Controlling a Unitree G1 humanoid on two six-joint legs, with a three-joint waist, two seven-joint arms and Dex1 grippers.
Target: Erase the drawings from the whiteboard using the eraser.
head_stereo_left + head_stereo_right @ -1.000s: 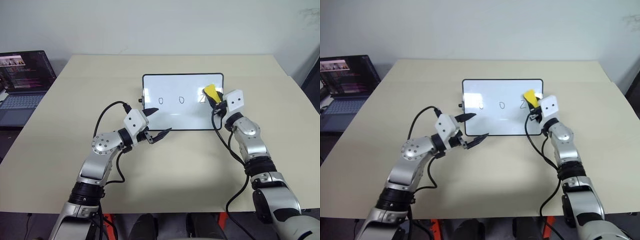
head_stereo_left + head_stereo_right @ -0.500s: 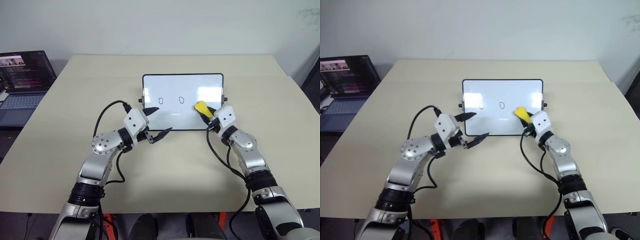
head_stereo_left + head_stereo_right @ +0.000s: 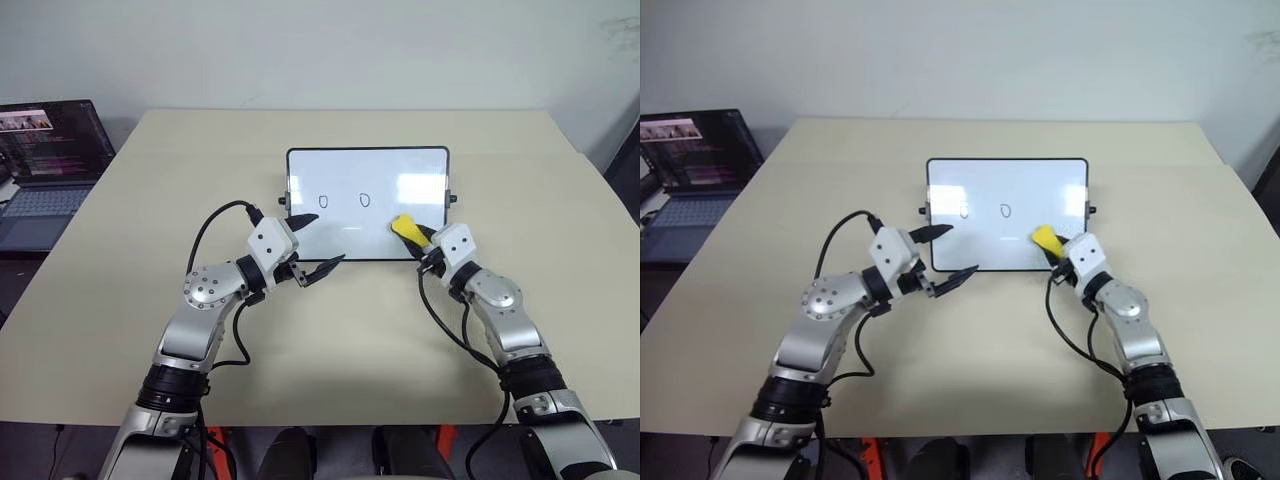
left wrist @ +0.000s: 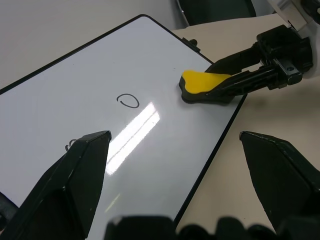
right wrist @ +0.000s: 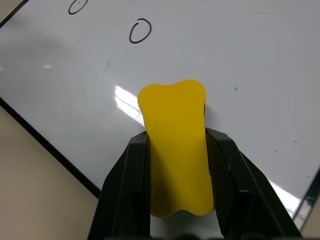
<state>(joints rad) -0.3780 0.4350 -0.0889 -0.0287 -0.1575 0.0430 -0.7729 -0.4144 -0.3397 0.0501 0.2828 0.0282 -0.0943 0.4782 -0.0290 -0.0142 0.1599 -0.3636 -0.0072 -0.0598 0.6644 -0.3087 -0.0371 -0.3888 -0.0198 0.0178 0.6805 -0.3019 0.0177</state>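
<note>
1. Laptop (image 3: 45,165): open at the far left, off the table's left edge, its screen lit.
2. Table (image 3: 120,300): a pale beige top that carries the whiteboard.
3. Left gripper (image 3: 318,243): its two black fingers are spread wide and hold nothing; it hovers at the whiteboard's near left corner.
4. Whiteboard (image 3: 400,170): lies flat at the table's centre, with a thin black frame and a small knob at each side edge.
5. Drawings (image 3: 342,200): two small black ovals, side by side in the left half of the whiteboard; the right half is blank.
6. Eraser (image 3: 404,226): a yellow block with a dark underside, resting on the whiteboard near its near right corner, to the right of both ovals.
7. Right gripper (image 5: 175,150): its fingers are closed against the two long sides of the eraser, clamping it.
</note>
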